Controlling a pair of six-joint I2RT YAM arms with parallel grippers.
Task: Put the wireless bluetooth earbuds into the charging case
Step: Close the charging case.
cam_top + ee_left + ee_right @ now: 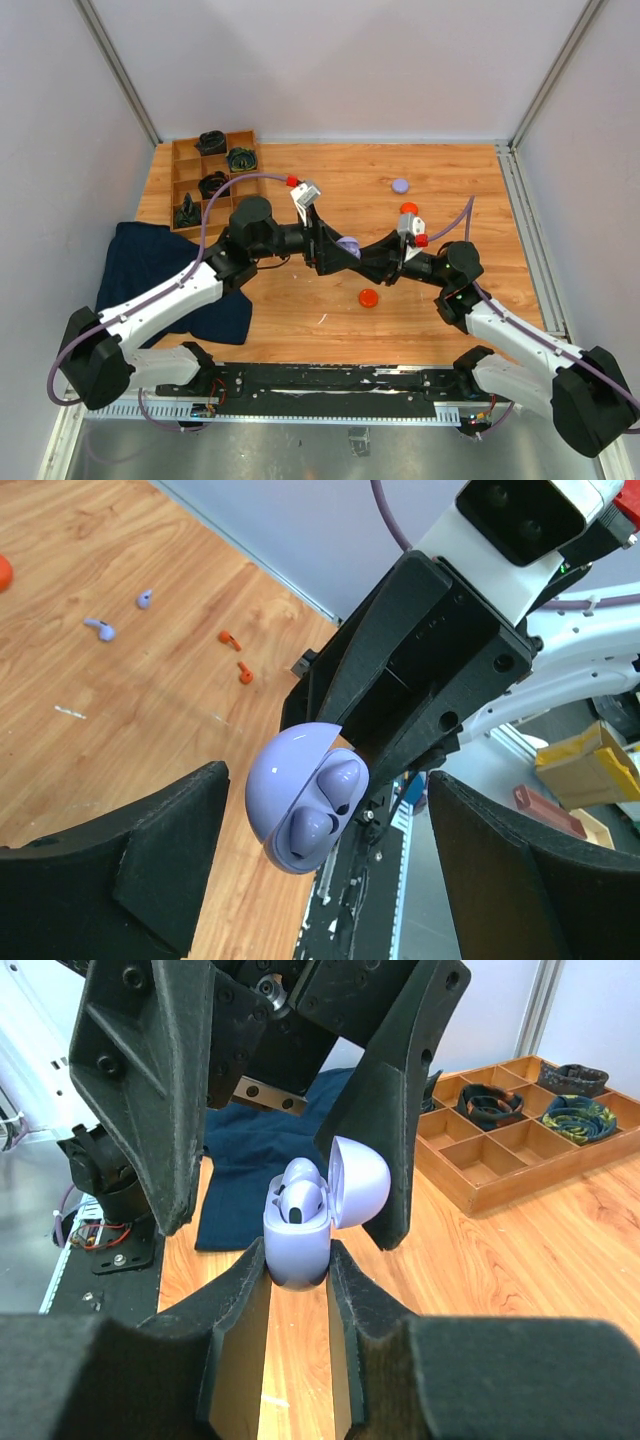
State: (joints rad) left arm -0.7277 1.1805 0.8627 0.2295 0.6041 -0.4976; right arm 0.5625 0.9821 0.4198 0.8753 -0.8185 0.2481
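**Lavender case held open between two black grippers**

At the left of the top view, a soft, rumpled navy cloth [150, 275] lies at the edge of the pale wood-grain counter [470, 200]. In the upper left stands a shallow wooden tray [188, 165] divided into square compartments. Several of these each hold one of the black coiled bundles [241, 158].

At centre, the left gripper [327, 815] is released. Its matte black, angular fingers [160, 850] stand wide apart on either side of the charging case [285, 780] and do not touch it. The charging case is a glossy lavender clamshell, rounded like a pebble, with its domed lid [358, 1182] tipped back on the hinge. Two smooth lavender earbuds [338, 777] sit side by side in its wells. From the right, the right gripper [298, 1272] is clenched on the case's lower half and holds it up off the counter.

In the upper left of the left wrist view, four tiny stemmed pieces lie loose on the boards. Two are loose lavender earbuds [100, 630] and, to their right, two are orange-red earbuds [231, 638]. All four lie apart from one another.

Right of centre in the top view lie three flat round discs. A lavender disc [401, 185] is farthest up, one of the orange-red discs [409, 209] is just below it, and the other sits lower down, near the grippers.
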